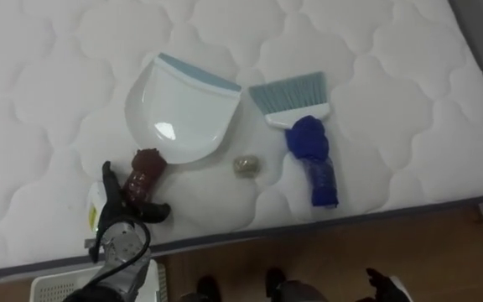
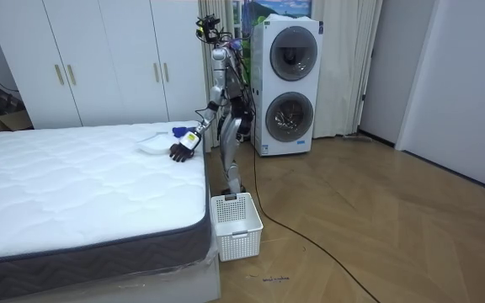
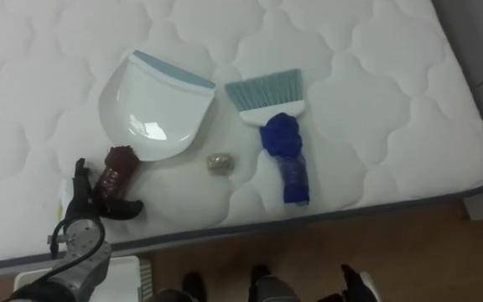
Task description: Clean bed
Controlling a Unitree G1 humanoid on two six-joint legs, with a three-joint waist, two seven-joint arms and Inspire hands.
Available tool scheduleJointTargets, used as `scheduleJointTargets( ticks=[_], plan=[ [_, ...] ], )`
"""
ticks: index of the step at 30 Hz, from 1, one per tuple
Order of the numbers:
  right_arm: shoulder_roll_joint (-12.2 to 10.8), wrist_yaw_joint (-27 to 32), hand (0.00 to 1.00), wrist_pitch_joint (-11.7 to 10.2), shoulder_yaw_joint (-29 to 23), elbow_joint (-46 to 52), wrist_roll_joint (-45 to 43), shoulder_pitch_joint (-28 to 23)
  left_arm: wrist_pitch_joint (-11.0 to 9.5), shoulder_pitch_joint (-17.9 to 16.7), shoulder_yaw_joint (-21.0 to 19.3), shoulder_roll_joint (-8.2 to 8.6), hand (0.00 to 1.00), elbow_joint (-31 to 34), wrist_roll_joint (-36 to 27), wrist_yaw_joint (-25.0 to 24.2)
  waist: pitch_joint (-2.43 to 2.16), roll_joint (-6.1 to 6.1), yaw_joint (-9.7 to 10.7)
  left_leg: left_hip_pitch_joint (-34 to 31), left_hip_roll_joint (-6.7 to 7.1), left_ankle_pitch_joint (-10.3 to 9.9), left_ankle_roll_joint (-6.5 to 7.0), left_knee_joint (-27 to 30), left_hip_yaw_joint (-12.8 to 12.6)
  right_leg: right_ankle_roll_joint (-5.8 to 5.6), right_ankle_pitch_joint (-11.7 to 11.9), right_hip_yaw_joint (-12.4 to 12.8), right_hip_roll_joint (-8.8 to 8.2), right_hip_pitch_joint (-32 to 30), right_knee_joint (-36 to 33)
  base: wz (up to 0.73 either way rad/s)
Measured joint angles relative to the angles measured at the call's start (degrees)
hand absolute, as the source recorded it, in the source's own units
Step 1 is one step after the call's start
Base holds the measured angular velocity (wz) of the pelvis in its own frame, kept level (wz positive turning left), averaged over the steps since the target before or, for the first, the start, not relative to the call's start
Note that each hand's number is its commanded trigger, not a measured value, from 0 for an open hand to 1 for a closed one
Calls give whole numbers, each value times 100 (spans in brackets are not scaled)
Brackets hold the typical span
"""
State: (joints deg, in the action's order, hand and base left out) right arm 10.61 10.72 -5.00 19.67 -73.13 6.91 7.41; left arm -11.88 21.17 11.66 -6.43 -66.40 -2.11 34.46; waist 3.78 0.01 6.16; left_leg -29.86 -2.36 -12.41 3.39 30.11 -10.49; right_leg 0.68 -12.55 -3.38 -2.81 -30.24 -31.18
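A white dustpan (image 1: 179,113) with a brown handle (image 1: 147,170) lies on the white quilted mattress (image 1: 392,109), its mouth pointing away from me. My left hand (image 1: 122,208) rests on the mattress at the handle's near end. Its fingers (image 1: 106,179) stand straight on the handle's left and its thumb lies on the right, not closed round it. A brush (image 1: 311,155) with teal bristles and a blue handle lies right of the dustpan. A small olive-brown lump of rubbish (image 1: 246,165) sits between them. My right hand (image 1: 384,287) shows as a dark shape low by the floor.
I stand at the bed's (image 2: 74,181) corner, close to its edge (image 1: 325,225). A white basket (image 2: 236,223) stands on the wooden floor beside me. Stacked washing machines (image 2: 289,84) and wardrobes (image 2: 99,59) are behind.
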Motion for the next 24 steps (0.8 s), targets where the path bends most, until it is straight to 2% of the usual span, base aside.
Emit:
scheduleJointTargets(
  ticks=[7,14,24],
  plan=[
    [16,35,0,-44,48,0,106,12,-183,212,17,-10,0,4,10,147,2,73,3,2,-5,-16,-14,24,1,21,-21,-6,-10,-15,-61,0],
    [36,56,0,-41,51,10,185,3,-182,210,126,-7,0,6,13,168,-7,143,7,3,-12,-18,-19,16,-9,26,-24,3,-21,-24,-60,0],
    [46,78,0,-37,158,-5,200,14,-182,210,226,4,0,14,13,182,-12,148,7,64,5,-17,-18,-57,-14,25,-25,6,-18,25,-41,0]
  ],
)
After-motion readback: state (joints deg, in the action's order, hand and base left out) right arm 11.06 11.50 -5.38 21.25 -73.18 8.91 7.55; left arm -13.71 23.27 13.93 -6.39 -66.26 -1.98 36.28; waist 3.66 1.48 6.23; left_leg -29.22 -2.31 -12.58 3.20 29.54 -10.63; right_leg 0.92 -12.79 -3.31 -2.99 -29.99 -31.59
